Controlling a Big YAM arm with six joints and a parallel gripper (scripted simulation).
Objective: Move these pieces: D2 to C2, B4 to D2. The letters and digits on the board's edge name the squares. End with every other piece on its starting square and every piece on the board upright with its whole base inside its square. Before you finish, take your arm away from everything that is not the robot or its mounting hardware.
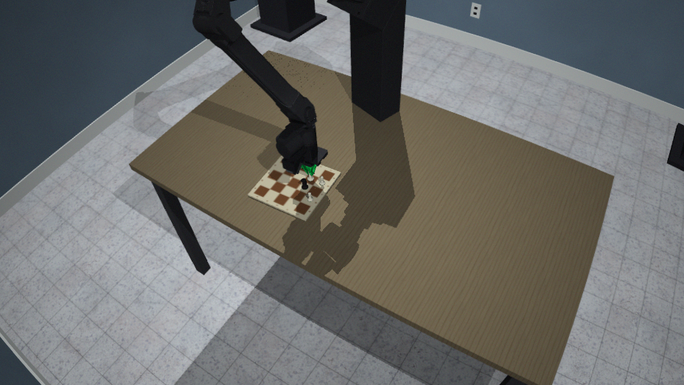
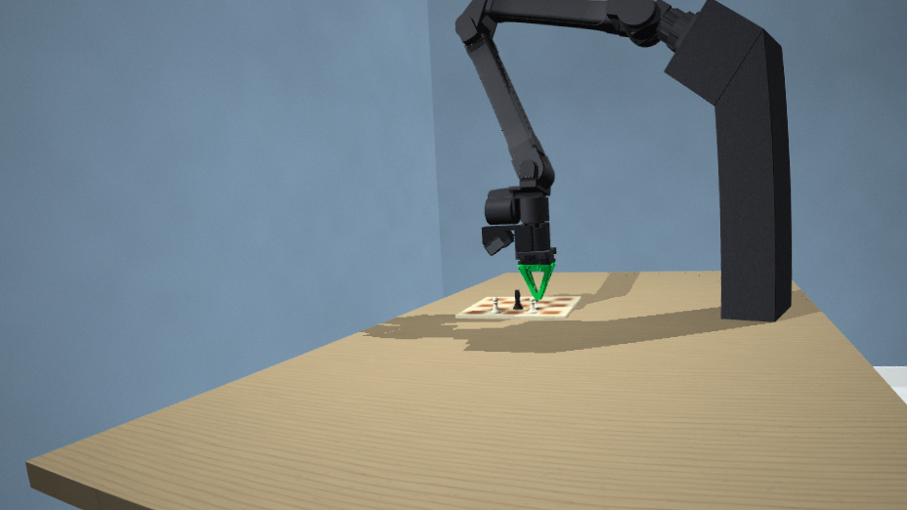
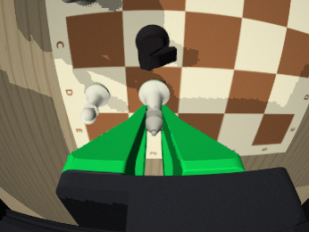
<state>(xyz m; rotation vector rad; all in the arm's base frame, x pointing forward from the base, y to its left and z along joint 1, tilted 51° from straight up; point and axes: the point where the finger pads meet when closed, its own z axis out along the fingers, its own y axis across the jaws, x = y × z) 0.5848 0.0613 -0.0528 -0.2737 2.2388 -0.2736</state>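
A small chessboard (image 1: 278, 186) (image 2: 559, 310) (image 3: 262, 39) lies on the table. My gripper (image 1: 309, 172) (image 2: 537, 295) (image 3: 154, 113) points straight down over it with its green fingers shut on a white bishop (image 1: 309, 178) (image 2: 533, 307) (image 3: 154, 91) at D2, at or just above the board. A black piece (image 1: 304, 184) (image 2: 517, 300) (image 3: 154, 46) stands on the adjacent square in row C. A white pawn (image 1: 321, 181) (image 3: 96, 98) stands close beside the held bishop in row D. A second white pawn (image 1: 309, 196) (image 2: 495, 306) stands in row B near the board's edge.
The board sits near the left end of a long wooden table (image 1: 468, 200) (image 2: 507, 412). The arm's black base column (image 1: 377, 57) (image 2: 755, 190) stands on the table behind the board.
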